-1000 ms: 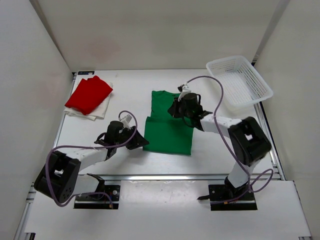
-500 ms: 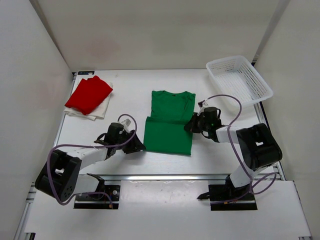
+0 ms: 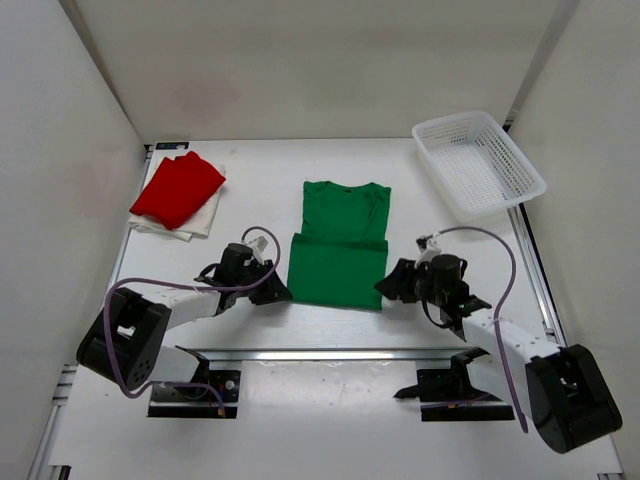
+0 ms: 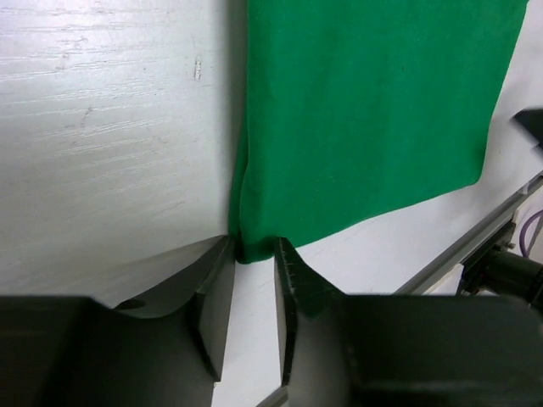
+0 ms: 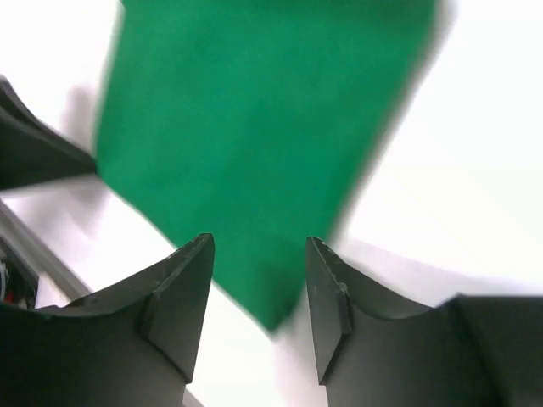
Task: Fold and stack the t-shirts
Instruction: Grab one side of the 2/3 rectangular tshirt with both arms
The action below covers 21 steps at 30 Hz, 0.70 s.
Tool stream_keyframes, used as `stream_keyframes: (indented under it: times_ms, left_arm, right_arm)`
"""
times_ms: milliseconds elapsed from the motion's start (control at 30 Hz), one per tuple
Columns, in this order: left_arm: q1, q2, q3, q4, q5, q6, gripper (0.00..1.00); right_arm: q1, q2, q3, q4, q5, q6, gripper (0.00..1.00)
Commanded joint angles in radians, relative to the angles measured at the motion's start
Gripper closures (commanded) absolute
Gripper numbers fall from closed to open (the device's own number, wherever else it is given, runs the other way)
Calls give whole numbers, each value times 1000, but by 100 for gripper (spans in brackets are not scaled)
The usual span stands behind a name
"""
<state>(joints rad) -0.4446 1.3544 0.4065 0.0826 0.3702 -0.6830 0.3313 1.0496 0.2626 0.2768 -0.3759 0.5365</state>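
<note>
green t-shirt [image 5: 254,127] blurred in right wrist view, white t-shirt [image 3: 208,216] mostly hidden under red t-shirt [image 3: 177,188]

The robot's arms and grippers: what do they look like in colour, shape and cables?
The left arm and right arm have white links, black joints and black base plates. A thin purple cable loops along each. The left gripper and right gripper are black, with broad wedge-shaped fingers tapering to the tips.

We see our left gripper [image 4: 254,246] low over the table [image 4: 102,127], fingers slightly apart, the green shirt [image 4: 365,110] corner between their tips; whether pinched, we cannot tell.
</note>
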Motion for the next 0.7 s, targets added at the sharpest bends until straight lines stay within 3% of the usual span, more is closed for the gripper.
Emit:
stream_keyframes:
  times_ms: [0, 267, 367, 500, 567, 600, 667]
  left_arm:
    - [-16, 28, -3, -38, -53, 31, 65]
    - [-22, 23, -15, -38, -60, 28, 67]
    - [-29, 26, -18, -32, -68, 19, 73]
    - [-26, 20, -9, -32, -51, 11, 87]
    - [-45, 9, -3, -52, -53, 19, 100]
    - [-49, 0, 2, -78, -57, 23, 100]
    - [-51, -30, 2, -148, -48, 46, 100]
  right_arm:
    - [29, -69, -83, -103, 19, 46, 54]
    - [28, -76, -129, -119, -44, 77, 52]
    - [45, 2, -115, -94, -75, 79, 61]
    - [66, 29, -91, -94, -84, 79, 83]
    - [93, 15, -74, -128, -57, 71, 95]
    - [101, 1, -72, -143, -41, 71, 100]
    - [133, -75, -88, -178, -26, 108, 100]
